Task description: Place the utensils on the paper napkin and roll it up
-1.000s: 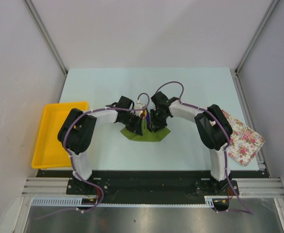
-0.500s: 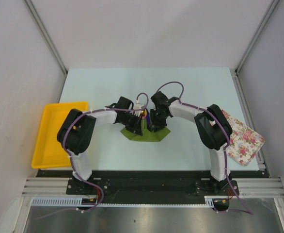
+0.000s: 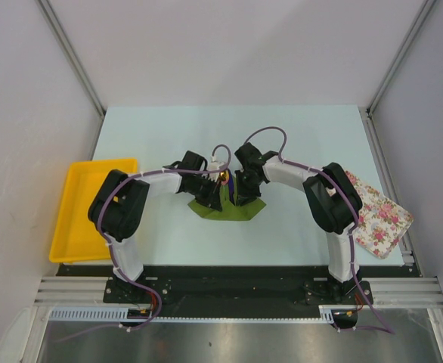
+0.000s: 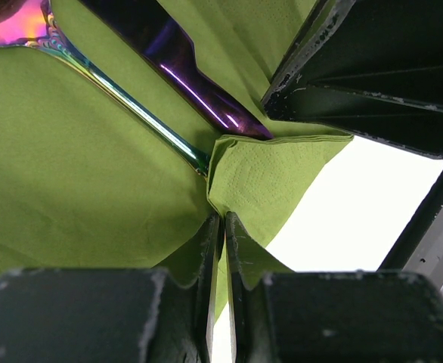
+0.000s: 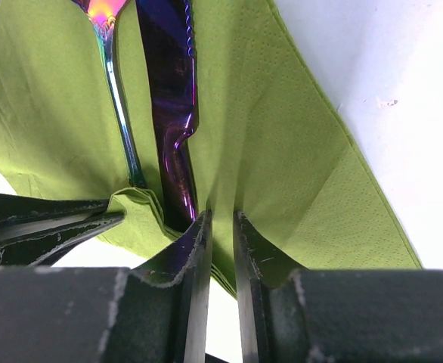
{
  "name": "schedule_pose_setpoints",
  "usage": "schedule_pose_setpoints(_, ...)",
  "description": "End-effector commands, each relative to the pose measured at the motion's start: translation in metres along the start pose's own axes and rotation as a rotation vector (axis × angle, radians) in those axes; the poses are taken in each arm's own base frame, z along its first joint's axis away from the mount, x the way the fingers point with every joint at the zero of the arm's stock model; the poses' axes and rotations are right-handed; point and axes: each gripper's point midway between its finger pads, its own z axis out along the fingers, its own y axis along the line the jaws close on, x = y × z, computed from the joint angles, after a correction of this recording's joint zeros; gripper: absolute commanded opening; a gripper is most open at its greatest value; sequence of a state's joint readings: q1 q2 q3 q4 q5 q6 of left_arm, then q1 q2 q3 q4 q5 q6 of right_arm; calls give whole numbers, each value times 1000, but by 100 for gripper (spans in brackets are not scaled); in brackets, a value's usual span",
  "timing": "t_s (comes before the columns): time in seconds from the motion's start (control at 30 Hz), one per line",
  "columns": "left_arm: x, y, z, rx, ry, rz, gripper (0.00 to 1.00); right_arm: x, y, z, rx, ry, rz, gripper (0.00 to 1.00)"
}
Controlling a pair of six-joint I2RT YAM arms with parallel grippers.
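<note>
While the left hand [image 4: 223,221] pinches the paper napkin [image 4: 78,166] and the right hand is still part open at it, the utensils [image 5: 168,76] point toward twelve o'clock.

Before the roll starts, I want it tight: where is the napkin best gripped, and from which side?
Grip the napkin at the folded edge by the utensils' handle ends, coming from that side, opposite the heads. There the paper is doubled over into a raised lip that jaws can pinch; the rest spreads out under the utensils.
</note>
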State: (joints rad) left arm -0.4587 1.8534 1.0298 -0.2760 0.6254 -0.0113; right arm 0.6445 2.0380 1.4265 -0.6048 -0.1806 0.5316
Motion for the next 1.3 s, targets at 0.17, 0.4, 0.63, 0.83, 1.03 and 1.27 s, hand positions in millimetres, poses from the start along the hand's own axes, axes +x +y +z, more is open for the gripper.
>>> schedule_pose_setpoints(0.17, 12, 1, -5, 4, 7, -35, 13, 20, -23, 36, 123, 26, -15, 23)
schedule_pose_setpoints(0.4, 18, 0, -5, 12, 12, -44, 13, 22, -22, 42, 138, 28, -11, 28)
schedule_pose_setpoints(0.63, 21, 1, -4, 20, 14, -49, 13, 25, -20, 45, 149, 38, -20, 32)
schedule_pose_setpoints(0.83, 20, 0, -4, 24, 15, -44, 13, 27, -21, 49, 153, 49, -17, 35)
schedule_pose_setpoints(1.03, 20, 1, -4, 25, 14, -48, 13, 26, -18, 46, 134, 51, -26, 35)
schedule_pose_setpoints(1.27, 16, -1, -4, 31, 4, -52, 10, 11, 8, 15, 2, 30, -49, 35)
